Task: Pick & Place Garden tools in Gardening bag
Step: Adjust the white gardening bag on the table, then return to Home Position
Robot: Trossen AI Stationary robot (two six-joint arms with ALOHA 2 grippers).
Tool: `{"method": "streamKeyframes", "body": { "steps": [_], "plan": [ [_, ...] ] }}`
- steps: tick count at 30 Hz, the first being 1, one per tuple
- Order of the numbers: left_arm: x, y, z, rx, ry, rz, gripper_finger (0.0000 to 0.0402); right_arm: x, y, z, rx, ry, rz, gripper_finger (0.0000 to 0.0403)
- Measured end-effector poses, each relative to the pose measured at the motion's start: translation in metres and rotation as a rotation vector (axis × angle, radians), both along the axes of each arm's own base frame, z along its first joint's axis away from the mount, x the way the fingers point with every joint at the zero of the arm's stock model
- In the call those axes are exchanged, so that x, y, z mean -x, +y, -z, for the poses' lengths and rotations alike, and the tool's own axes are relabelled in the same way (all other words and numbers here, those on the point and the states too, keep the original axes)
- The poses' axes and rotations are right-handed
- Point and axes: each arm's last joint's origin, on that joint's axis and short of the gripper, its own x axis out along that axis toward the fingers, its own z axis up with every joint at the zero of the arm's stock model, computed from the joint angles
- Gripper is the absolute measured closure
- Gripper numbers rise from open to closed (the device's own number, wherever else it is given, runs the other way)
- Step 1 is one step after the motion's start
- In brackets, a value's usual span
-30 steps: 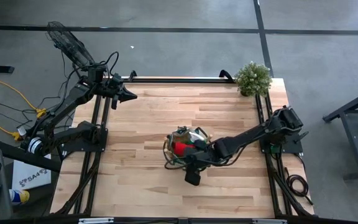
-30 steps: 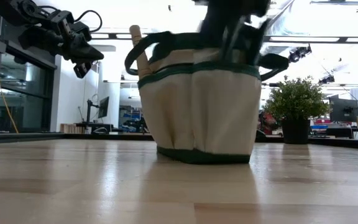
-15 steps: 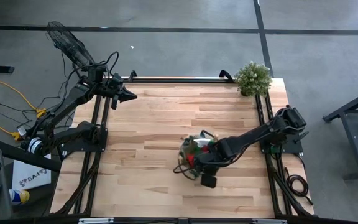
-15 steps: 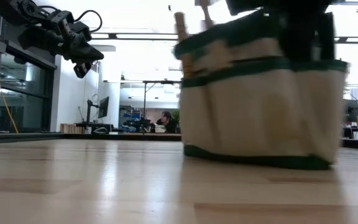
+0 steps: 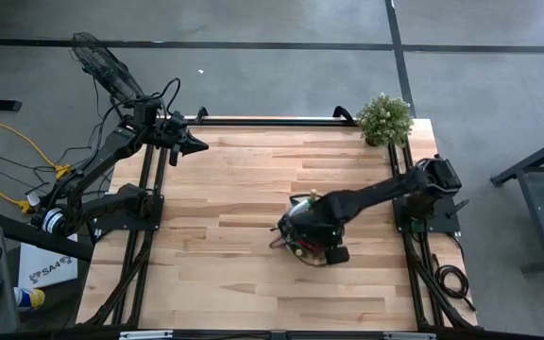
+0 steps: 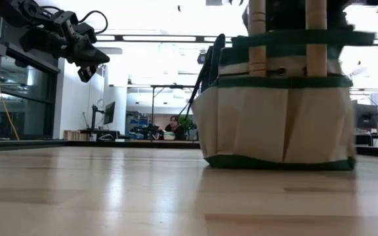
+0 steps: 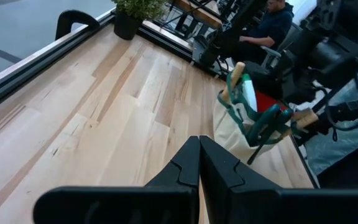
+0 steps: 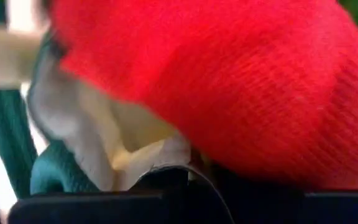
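The gardening bag (image 5: pixel 300 233), beige with green trim, stands on its base right of the table's middle. In the low view, wooden tool handles (image 6: pixel 257 39) stick up from its side pockets (image 6: pixel 277 111). My right gripper (image 5: pixel 312 230) points down into the bag's top, shut on the bag beside the red glove (image 8: pixel 229 81), which fills the right wrist view. The left wrist view shows the bag (image 7: pixel 244 127) with the glove (image 7: pixel 267 99) inside. My left gripper (image 5: pixel 196 144) waits, shut, above the table's far left corner. My right gripper comes at the bag from above, pointing down. A fold of beige fabric (image 8: pixel 145 155) at the bag's top bunches right at its dark fingers (image 8: pixel 173 180), next to the red glove. Rim or lining, I cannot tell. The bag's base stays on the table.
A potted plant (image 5: pixel 383 118) stands at the table's far right corner. Bare wood (image 5: pixel 225 189) lies left of the bag and toward the near edge. Black frame rails (image 5: pixel 149 227) run along both sides. A person (image 7: pixel 272 18) sits beyond the table.
My right gripper has gone toward the table's right edge and tipped to point straight down. The bag has slid with it along the table and turned about, so a side with wooden handles in its pockets now faces the low camera.
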Motion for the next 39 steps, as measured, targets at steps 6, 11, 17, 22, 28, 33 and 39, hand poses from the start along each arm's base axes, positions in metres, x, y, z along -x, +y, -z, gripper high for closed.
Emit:
{"method": "streamKeyframes", "body": {
  "steps": [6,11,17,22,28,33,39],
  "plan": [
    [0.000,0.000,0.001,0.013,0.003,0.000,0.0402,-0.005,-0.022,0.000,0.006,-0.004,0.047,0.0357],
    [0.001,-0.002,0.002,0.036,0.013,0.000,0.0402,-0.006,-0.024,0.000,0.001,0.003,0.113,0.0331],
    [0.001,-0.001,0.002,0.034,0.014,-0.001,0.0402,-0.001,-0.023,-0.011,-0.065,-0.012,0.194,0.0301],
    [0.001,-0.001,0.002,0.030,0.014,-0.001,0.0402,0.007,-0.024,-0.032,-0.109,-0.084,0.263,0.0298],
    [0.000,-0.002,0.002,0.030,0.012,0.004,0.0402,0.020,-0.027,-0.055,-0.116,-0.156,0.360,0.0297],
    [-0.008,-0.007,0.002,0.022,0.009,0.064,0.0402,0.030,-0.030,-0.072,-0.092,-0.222,0.492,0.0296],
    [-0.023,-0.018,0.002,0.001,0.047,0.112,0.0402,0.045,-0.024,-0.097,-0.040,-0.398,0.678,0.0296]
  ]
}}
